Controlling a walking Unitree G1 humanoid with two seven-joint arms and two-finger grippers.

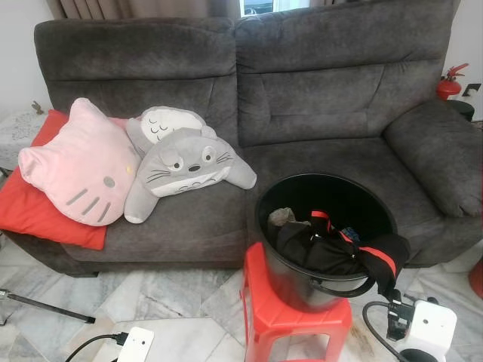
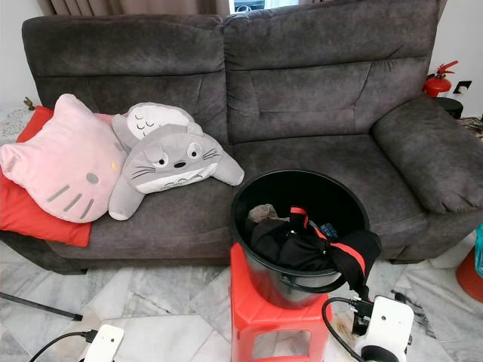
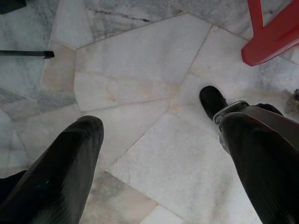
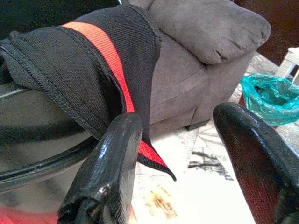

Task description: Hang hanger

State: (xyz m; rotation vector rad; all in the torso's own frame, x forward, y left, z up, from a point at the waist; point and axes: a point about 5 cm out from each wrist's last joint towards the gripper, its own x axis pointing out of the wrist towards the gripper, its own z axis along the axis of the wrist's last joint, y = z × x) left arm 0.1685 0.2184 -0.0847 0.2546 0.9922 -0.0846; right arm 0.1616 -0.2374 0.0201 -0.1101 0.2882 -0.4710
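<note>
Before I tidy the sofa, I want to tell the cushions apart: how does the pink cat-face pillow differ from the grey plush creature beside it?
The pink cat-face pillow is pale pink, flat and broad with two pointed ears; the grey plush creature is grey with a white belly, rounder, with stubby limbs. The pink pillow leans on a red cushion at the sofa's left end; the grey plush lies toward the middle, on another plush. Both have whiskers and rest on the sofa seat.
</note>
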